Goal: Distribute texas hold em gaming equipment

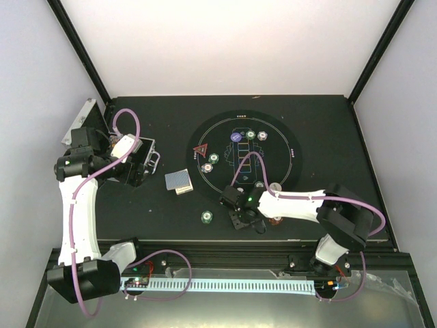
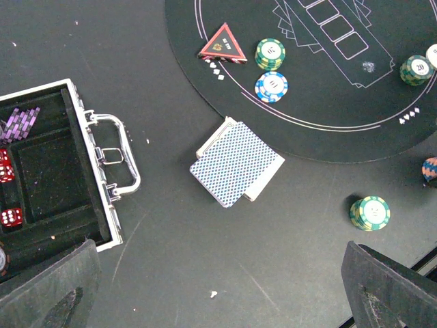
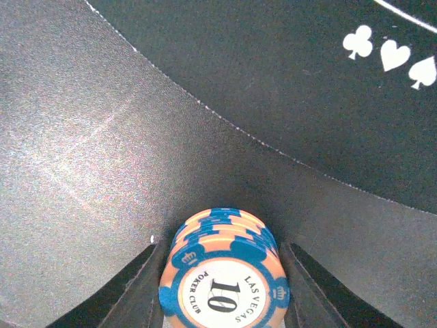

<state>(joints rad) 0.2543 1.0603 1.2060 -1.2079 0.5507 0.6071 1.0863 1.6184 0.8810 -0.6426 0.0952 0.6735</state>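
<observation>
My right gripper (image 3: 222, 273) sits low at the near rim of the round mat (image 1: 290, 147), its fingers pressed on both sides of a stack of orange-and-blue poker chips (image 3: 222, 270). My left gripper (image 2: 218, 294) hangs open over bare table between the silver case (image 2: 102, 184) and the grey-blue-backed cards (image 2: 235, 162). A green chip stack (image 2: 369, 213) stands off the mat. On the mat lie the red triangle marker (image 2: 222, 44), a green stack (image 2: 270, 53), a blue-and-white stack (image 2: 271, 86) and another green stack (image 2: 416, 70).
The open case holds purple chips (image 2: 19, 123) and red dice (image 2: 9, 217); its handle (image 2: 116, 157) points toward the cards. More chips and a purple button (image 1: 235, 137) sit at the mat's far side. A red-brown chip (image 1: 276, 220) shows under the right arm.
</observation>
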